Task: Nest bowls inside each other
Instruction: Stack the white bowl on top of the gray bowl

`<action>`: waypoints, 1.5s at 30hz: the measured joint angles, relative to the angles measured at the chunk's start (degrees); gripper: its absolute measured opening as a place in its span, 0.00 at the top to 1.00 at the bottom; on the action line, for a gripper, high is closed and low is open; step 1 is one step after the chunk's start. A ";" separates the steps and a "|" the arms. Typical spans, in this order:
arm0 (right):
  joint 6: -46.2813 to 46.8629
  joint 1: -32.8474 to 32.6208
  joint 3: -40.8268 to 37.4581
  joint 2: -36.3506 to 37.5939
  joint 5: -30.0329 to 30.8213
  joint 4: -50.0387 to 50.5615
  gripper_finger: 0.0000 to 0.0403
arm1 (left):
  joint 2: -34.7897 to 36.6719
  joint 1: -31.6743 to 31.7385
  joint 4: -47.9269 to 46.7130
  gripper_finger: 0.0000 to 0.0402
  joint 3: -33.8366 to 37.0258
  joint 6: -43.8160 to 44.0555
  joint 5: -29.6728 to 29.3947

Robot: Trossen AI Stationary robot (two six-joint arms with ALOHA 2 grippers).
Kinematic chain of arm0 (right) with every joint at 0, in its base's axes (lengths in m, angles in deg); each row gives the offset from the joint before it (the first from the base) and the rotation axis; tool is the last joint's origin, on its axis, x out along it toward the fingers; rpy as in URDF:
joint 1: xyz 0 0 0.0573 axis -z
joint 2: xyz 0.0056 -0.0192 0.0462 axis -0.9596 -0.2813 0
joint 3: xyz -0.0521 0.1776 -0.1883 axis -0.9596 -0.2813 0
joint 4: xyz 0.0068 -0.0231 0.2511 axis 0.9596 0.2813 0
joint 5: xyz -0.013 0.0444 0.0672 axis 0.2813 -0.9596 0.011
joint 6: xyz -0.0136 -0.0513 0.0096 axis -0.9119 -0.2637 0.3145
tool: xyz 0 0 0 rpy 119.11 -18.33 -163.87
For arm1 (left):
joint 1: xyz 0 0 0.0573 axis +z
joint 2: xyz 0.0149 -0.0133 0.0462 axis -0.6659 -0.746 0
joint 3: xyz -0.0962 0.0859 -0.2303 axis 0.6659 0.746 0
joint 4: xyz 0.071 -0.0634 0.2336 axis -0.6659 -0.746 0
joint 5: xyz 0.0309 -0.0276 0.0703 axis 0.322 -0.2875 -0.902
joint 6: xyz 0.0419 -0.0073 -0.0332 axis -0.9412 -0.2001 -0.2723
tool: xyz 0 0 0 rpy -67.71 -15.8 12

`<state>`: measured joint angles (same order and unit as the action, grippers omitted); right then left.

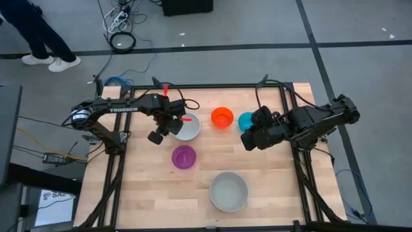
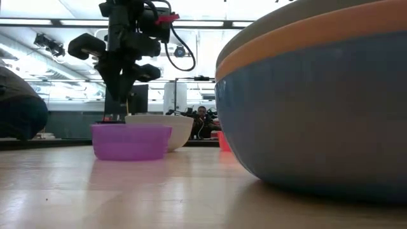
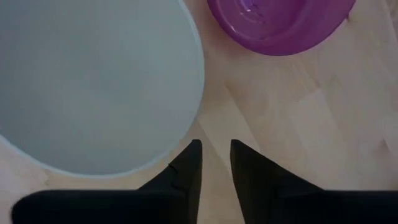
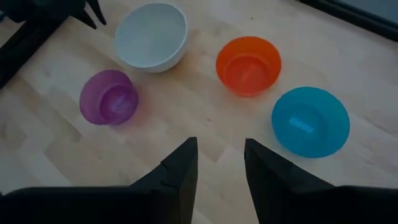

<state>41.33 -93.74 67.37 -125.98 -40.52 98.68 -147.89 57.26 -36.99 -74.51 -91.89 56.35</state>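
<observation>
A white bowl (image 1: pixel 188 127) (image 3: pixel 93 81) stands on its base on the wooden table, and a purple bowl (image 1: pixel 184 156) (image 3: pixel 280 22) sits nearer the front edge. My left gripper (image 1: pixel 172 129) (image 3: pixel 214 158) points down, open, over bare wood just outside the white bowl's rim, with nothing between its fingers. A red-orange bowl (image 1: pixel 222 117) (image 4: pixel 249 65) and a teal bowl (image 1: pixel 244 120) (image 4: pixel 310 121) stand to the right. My right gripper (image 1: pixel 247 139) (image 4: pixel 219 158) hovers open above the table beside the teal bowl. A grey bowl (image 1: pixel 228 191) sits in an orange and a blue one (image 2: pixel 311 114) near the front.
Dark frame rails (image 1: pixel 286 116) run along the table's edges. Bare wood (image 1: pixel 148 187) lies between the bowls and at the front left. A person's legs (image 1: pixel 45 38) stand on the floor beyond the far left corner, with cables (image 1: pixel 122 40) nearby.
</observation>
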 joint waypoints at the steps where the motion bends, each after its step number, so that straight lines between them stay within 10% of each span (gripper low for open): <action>1: -0.38 0.25 0.00 0.00 -0.44 -0.22 0.70 | 0.00 0.00 0.42 0.74 0.00 0.04 -0.04; 40: -2.44 2.12 -0.02 -0.02 -3.91 -0.77 0.70 | -13.35 -0.28 8.84 0.68 0.59 -4.20 -4.69; 45: -2.89 2.17 -0.02 -0.02 -3.90 -0.62 0.70 | -14.38 -0.46 7.60 0.89 -0.03 -1.45 -5.87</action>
<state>38.44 -91.57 67.35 -126.00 -44.42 98.07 -162.27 56.80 -29.39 -74.54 -93.34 50.49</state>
